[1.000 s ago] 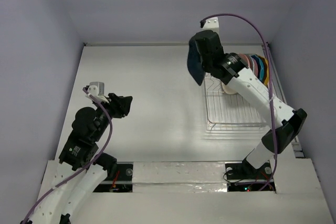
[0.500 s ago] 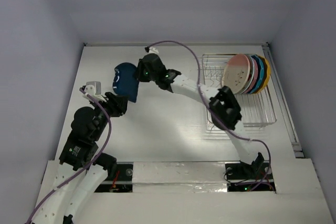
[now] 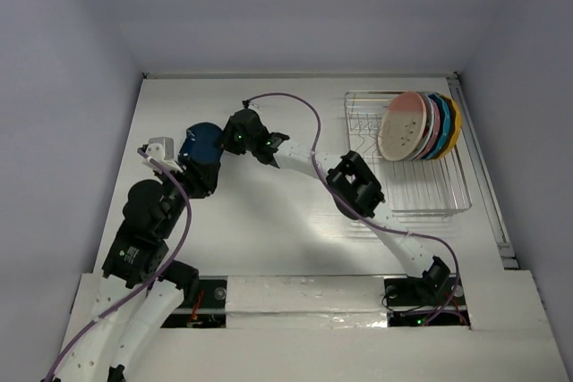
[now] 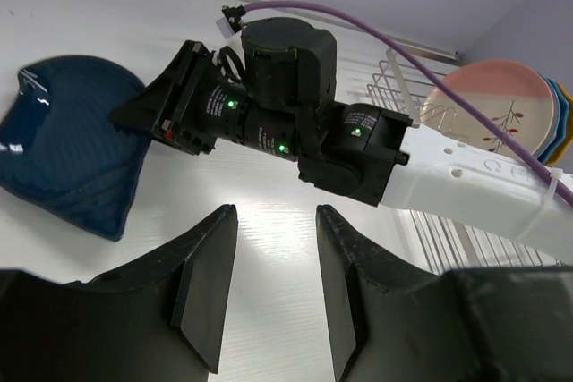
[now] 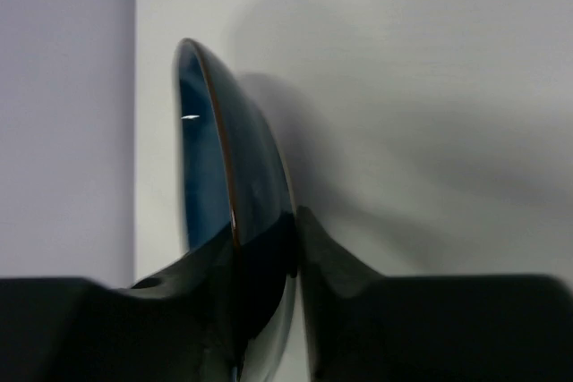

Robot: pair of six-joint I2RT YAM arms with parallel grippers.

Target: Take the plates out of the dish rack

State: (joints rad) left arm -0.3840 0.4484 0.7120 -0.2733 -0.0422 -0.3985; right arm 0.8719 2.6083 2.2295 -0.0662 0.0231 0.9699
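The dark blue irregular plate (image 3: 199,142) (image 4: 67,163) (image 5: 210,167) is pinched at its rim by my right gripper (image 3: 222,140) (image 4: 148,114) (image 5: 269,252), which reaches far over to the left part of the table. The plate hangs tilted, low over the table; contact with the table cannot be told. My left gripper (image 3: 206,172) (image 4: 273,288) sits just in front of it, open, with only table between its fingers. In the silver wire dish rack (image 3: 412,194) (image 4: 398,87) stand a white plate with marks (image 3: 401,127) (image 4: 492,114), then pink (image 3: 431,123), bright blue (image 3: 440,121) and yellow-orange (image 3: 453,127) ones.
The right forearm (image 3: 304,160) (image 4: 483,185) stretches across the middle of the table, from the rack side towards the left. Purple cables (image 3: 286,100) loop above both arms. Lilac walls close the table in at the left, back and right.
My right arm has swung from above the rack across to the left, carrying the dark blue plate down close to my left gripper. The left gripper's jaws have narrowed slightly.
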